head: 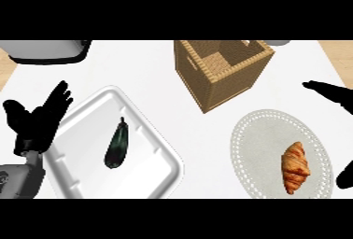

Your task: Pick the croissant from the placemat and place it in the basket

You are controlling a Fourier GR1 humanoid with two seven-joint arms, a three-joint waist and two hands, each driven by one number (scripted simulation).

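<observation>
Croissant (295, 167) on placemat (258, 135), eggplant (116, 144) in tray (89, 177), basket (228, 79) apart

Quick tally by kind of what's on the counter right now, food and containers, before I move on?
Croissant, on the round placemat: 1
Eggplant, lying in the white tray: 1
Wicker basket: 1
White tray: 1
Placemat: 1
Grey object, cut off at the top-left edge, cannot tell what it is: 1
Total: 6

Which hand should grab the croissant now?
The right hand. It is open at the right edge beside the placemat holding the croissant. The left hand rests open at the far left, beyond the tray.
</observation>
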